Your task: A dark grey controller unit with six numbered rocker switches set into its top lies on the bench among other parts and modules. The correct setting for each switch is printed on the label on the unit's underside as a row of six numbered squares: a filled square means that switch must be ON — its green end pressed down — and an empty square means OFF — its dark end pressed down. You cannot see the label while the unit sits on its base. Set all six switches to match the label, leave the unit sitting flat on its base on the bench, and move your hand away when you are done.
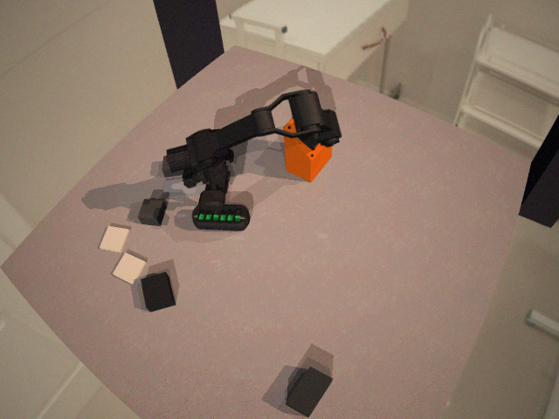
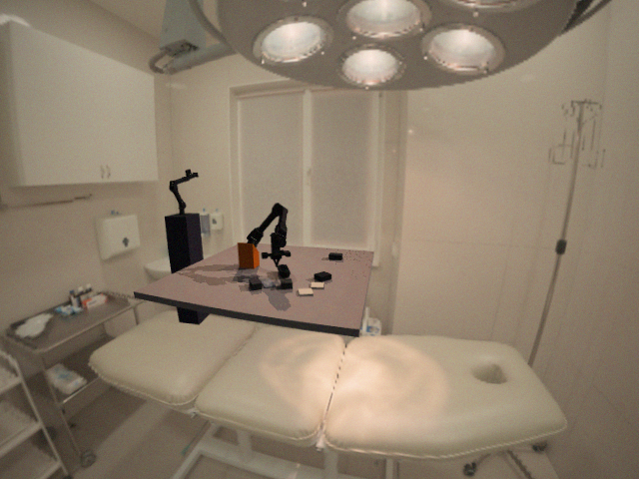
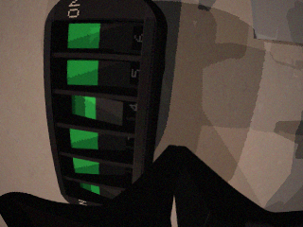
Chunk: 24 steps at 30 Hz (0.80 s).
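Observation:
The dark grey controller unit [image 1: 222, 223] [image 2: 285, 276] [image 3: 101, 7] sits flat on its base on the bench [image 1: 361, 252], switches up. In the wrist view its six rockers run in a column under an "ON" mark. Most show a broad green end. The rocker marked 4 [image 3: 95, 109] shows a narrower green patch and a lighter dark end. My gripper [image 1: 217, 206] [image 2: 283, 271] [image 3: 176, 153] is shut and empty. It points down just over the unit's low-numbered end, beside the rockers. The lowest rocker is partly hidden by the fingers.
An orange block [image 1: 307, 157] [image 2: 248, 255] stands under the arm's base. A dark grey cube [image 1: 152, 210] lies left of the unit. Two cream tiles [image 1: 114, 238] [image 1: 128, 267] and a black block [image 1: 157, 291] lie front left. Another black block [image 1: 309, 389] lies near the front edge.

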Motion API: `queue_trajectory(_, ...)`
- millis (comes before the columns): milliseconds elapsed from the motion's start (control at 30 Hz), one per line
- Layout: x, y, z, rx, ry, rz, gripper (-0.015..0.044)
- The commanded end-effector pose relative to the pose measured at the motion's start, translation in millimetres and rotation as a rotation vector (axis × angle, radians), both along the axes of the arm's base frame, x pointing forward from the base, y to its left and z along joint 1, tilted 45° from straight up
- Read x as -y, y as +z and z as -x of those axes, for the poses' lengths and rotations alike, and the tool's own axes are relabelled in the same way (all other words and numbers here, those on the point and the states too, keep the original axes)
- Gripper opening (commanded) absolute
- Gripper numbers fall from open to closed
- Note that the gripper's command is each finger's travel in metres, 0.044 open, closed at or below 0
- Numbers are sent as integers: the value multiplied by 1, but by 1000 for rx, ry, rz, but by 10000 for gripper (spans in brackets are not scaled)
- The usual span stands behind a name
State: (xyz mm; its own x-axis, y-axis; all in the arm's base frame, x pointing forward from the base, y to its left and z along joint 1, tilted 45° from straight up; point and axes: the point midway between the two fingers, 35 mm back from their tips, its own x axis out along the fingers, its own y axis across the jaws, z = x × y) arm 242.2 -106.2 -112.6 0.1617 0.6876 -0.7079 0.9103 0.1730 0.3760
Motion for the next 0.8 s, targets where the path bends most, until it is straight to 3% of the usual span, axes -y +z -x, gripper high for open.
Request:
queue_trajectory(0,3,3,-3,-11,2,15,26)
queue_trajectory(233,-22,72,-17,-11,2,12,210)
queue_trajectory(533,-24,72,-18,-11,2,12,440)
queue_trajectory(767,-31,64,-20,-11,2,12,440)
